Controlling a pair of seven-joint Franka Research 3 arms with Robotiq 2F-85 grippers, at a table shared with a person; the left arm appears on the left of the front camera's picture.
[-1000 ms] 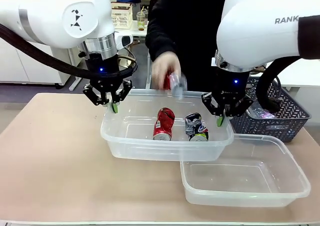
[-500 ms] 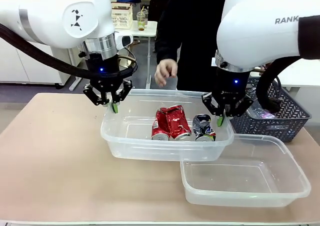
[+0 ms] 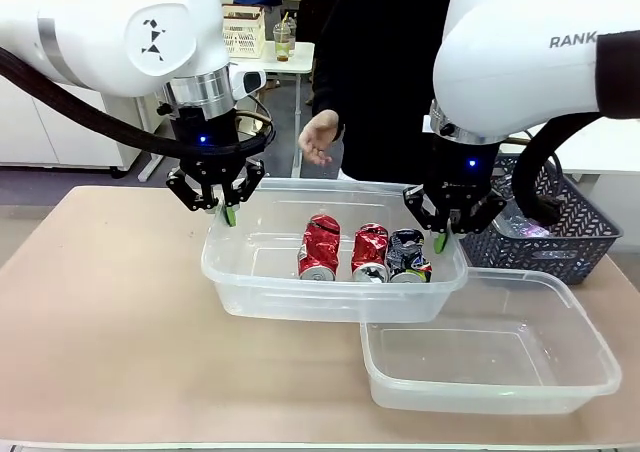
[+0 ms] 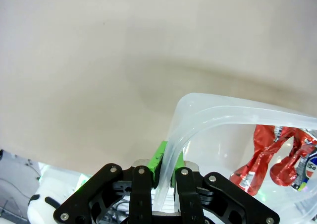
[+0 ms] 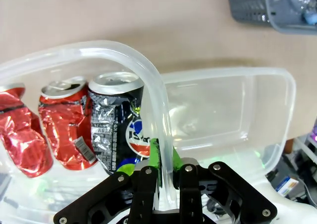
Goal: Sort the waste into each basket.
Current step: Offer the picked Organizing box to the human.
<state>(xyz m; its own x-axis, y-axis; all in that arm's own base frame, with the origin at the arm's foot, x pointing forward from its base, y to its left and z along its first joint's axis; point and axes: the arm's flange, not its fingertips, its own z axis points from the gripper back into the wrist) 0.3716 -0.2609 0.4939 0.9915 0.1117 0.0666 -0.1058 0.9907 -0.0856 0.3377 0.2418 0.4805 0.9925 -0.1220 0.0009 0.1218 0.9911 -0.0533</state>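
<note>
**While both pincers clamp one rim, three crushed cans lie in the far tub**

Left gripper (image 4: 167, 165) is closed on the corner rim of the far tub (image 3: 214, 270), one green pad on each side of the clear wall. Right gripper (image 5: 165, 170) is likewise closed on the same tub's rim at the opposite end, just beside the dark can (image 3: 408, 256).

All three cans lie on their sides in a row in the right half of this tub. The left red can (image 3: 320, 247) and the middle red can (image 3: 369, 253) are shiny, creased and dented. The dark can is crumpled, black and blue with a silver top.

Bare tub floor lies between the left wall and the left red can. The far tub's front right corner overlaps the near tub (image 3: 603, 370), whose floor shows bare. A dark blue lattice basket (image 3: 572, 240) sits behind the right gripper. Open table (image 3: 100, 312) spreads to the left. A person's hand (image 3: 320, 138) hovers beyond the far rim.
</note>
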